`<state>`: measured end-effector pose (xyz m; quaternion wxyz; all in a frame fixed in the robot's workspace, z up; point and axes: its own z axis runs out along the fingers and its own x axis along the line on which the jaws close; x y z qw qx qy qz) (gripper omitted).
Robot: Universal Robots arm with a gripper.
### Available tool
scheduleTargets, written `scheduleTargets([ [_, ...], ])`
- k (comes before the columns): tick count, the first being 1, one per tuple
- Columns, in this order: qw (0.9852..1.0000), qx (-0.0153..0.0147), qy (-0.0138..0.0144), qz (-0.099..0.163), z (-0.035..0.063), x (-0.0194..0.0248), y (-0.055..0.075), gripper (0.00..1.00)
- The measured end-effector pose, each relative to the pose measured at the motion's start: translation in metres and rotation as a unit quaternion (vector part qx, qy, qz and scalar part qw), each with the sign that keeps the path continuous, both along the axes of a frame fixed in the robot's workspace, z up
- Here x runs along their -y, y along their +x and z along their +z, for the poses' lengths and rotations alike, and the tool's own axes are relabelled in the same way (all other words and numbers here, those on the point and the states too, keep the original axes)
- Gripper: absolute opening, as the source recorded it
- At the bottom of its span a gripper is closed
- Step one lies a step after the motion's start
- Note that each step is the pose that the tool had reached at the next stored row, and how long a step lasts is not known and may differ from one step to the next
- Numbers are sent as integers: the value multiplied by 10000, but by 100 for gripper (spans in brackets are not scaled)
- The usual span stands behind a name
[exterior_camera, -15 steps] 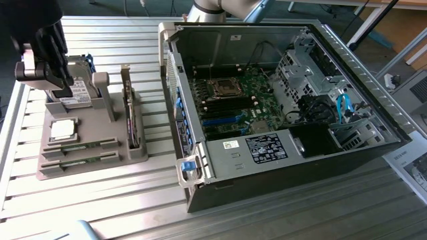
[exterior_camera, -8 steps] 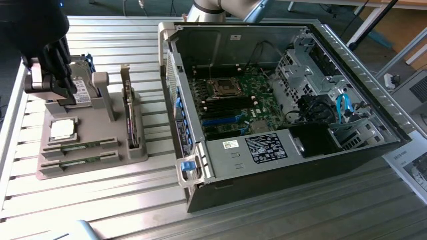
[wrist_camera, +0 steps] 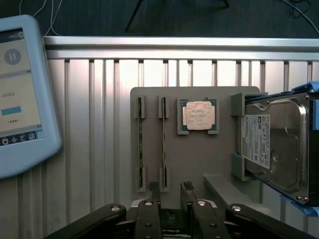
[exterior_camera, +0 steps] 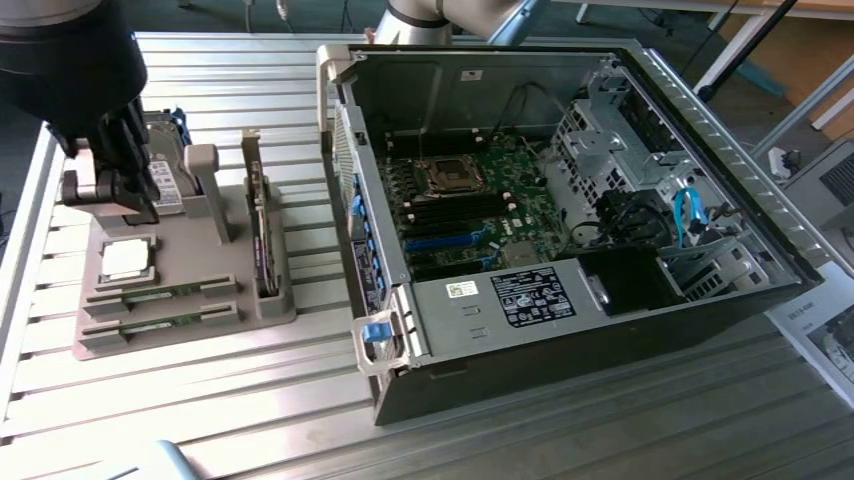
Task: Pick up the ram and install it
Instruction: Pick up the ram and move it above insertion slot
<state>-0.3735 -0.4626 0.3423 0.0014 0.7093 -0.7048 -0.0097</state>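
Observation:
Two ram sticks stand on edge in slots of a grey parts tray (exterior_camera: 254, 310): one ram stick (exterior_camera: 160, 293) (wrist_camera: 164, 144) and a second (exterior_camera: 154, 323) (wrist_camera: 140, 144) beside it. Both are thin green strips seen edge-on in the wrist view. My gripper (exterior_camera: 114, 200) (wrist_camera: 170, 188) hangs above the tray, near the ends of the ram sticks, open and holding nothing. In the wrist view, the end of the ram stick nearer the processor lines up between my two fingertips (wrist_camera: 153, 188). The open computer case (exterior_camera: 747, 150) lies at the exterior view's right, with its motherboard (exterior_camera: 467, 200) exposed.
The tray also holds a square silver processor (exterior_camera: 124, 258) (wrist_camera: 198, 115), a hard drive (exterior_camera: 163, 170) (wrist_camera: 271, 144) and an upright expansion card (exterior_camera: 263, 230). A tablet with a lit screen (wrist_camera: 20, 94) lies on the slatted metal table (exterior_camera: 200, 400) beside the tray.

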Motion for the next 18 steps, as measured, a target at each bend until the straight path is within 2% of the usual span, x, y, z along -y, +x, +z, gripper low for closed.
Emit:
scheduleTargets([
  [18,10000,0,0,0,-324,29,0,30],
])
